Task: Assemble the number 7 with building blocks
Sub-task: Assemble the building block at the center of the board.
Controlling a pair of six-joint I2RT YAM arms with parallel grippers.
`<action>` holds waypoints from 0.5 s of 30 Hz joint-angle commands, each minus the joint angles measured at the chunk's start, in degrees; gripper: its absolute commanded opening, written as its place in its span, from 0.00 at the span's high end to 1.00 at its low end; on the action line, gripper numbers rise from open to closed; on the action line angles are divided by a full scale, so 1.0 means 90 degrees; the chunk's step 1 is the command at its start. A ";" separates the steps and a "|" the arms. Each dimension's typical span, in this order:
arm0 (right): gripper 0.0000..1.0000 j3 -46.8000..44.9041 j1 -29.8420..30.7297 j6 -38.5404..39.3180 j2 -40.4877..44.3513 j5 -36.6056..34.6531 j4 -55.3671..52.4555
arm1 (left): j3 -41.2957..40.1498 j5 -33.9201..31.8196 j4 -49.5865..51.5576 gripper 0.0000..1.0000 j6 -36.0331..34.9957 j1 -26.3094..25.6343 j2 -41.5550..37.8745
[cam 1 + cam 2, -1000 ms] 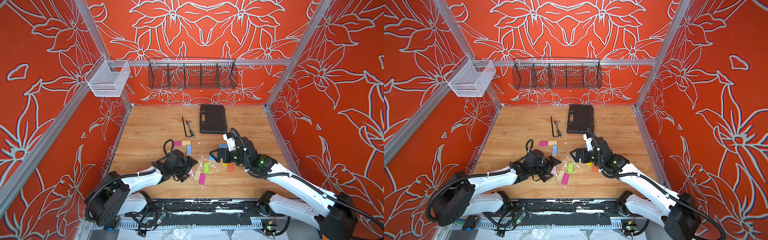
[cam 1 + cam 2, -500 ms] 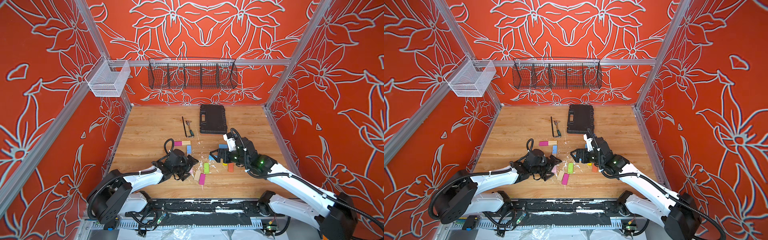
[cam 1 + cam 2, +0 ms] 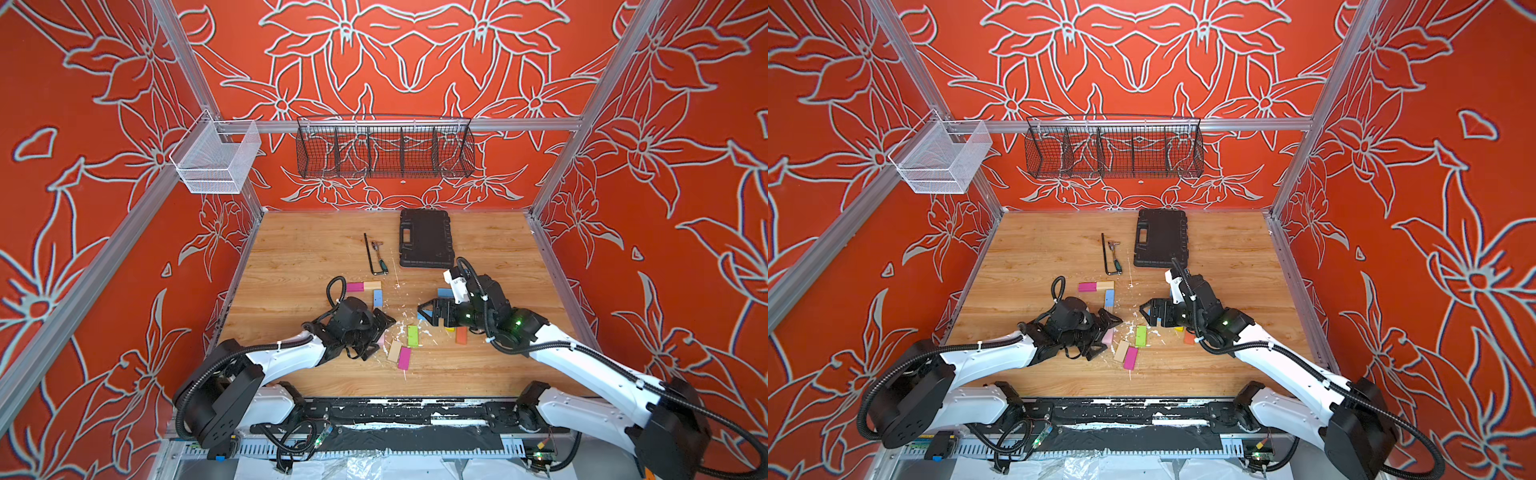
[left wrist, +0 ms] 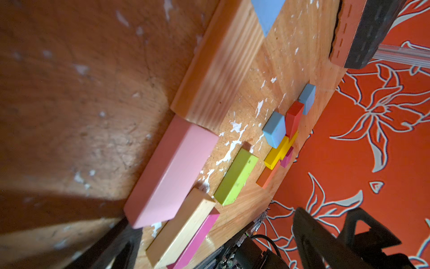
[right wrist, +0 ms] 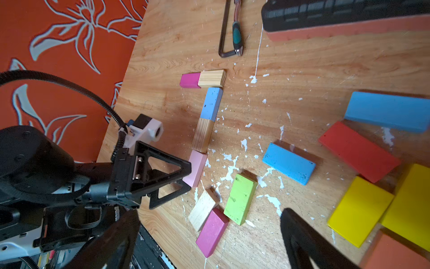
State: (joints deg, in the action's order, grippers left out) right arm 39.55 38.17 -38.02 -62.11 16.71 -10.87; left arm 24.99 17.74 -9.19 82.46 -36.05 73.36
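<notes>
Work cell, seen from the open front. The table (image 3: 299,257) is a pale wood-grain board, scuffed and flecked with white chips (image 5: 230,170) that lie thickest around the middle. Three walls (image 3: 415,50) in orange-red, printed with large white-outlined flowers, close it in. Aluminium rails (image 3: 519,124) run up the corners and across the back. A white mesh bin (image 3: 216,160) hangs from the left rail, and a black wire basket (image 3: 384,147), divided into compartments, hangs from the back one. Toward the rear of the board lie a shut black case (image 3: 424,239) and, near it on the left, a hex key (image 3: 369,255) with a small green-handled tool (image 3: 381,266) just beside it.

The number 7 (image 5: 211,103) lies flat, left of centre. A magenta and a plain-wood block form the top bar; blue, plain wood and a pink block (image 5: 197,167) run down the stem, end to end. The left gripper (image 5: 190,177), jaws spread wide, sits low at the foot of the stem, its fingertips bracketing the near half of the pink block; contact cannot be judged. Loose building blocks (image 5: 240,199) in green, wood, magenta, blue, red, yellow and orange are scattered to the right of the figure. The right gripper (image 3: 424,314) hovers over them, jaws likewise wide apart.
</notes>
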 commanded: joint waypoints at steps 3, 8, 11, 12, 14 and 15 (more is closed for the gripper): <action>0.08 0.0275 0.0013 -0.0386 -0.1186 0.1077 0.0392 | -0.0225 -0.0208 0.0771 0.02 -0.0101 0.0031 -0.0892; 0.16 0.0834 0.0520 -0.0446 -0.2172 0.1244 0.0609 | -0.0188 -0.0845 0.2184 0.02 -0.0708 0.0157 -0.2451; 0.22 0.1276 0.0872 -0.0438 -0.2872 0.1267 0.0616 | -0.0198 -0.1015 0.2973 0.02 -0.1103 0.0588 -0.3397; 0.23 0.1361 0.0953 -0.0494 -0.3055 0.1283 0.0674 | -0.0222 -0.0916 0.3127 0.02 -0.1222 0.0802 -0.3638; 0.29 0.1462 0.1085 -0.0704 -0.3458 0.1341 0.0958 | -0.0281 -0.0433 0.3283 0.02 -0.1467 0.1390 -0.3983; 0.30 0.1493 0.1121 -0.0808 -0.3590 0.1379 0.1122 | -0.0287 -0.0127 0.3287 0.02 -0.1566 0.1600 -0.4019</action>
State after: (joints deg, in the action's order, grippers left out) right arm 51.94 47.24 -42.41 -91.37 27.62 -4.05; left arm 23.00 13.06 13.67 73.17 -25.61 38.98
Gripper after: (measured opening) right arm 0.709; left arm 0.980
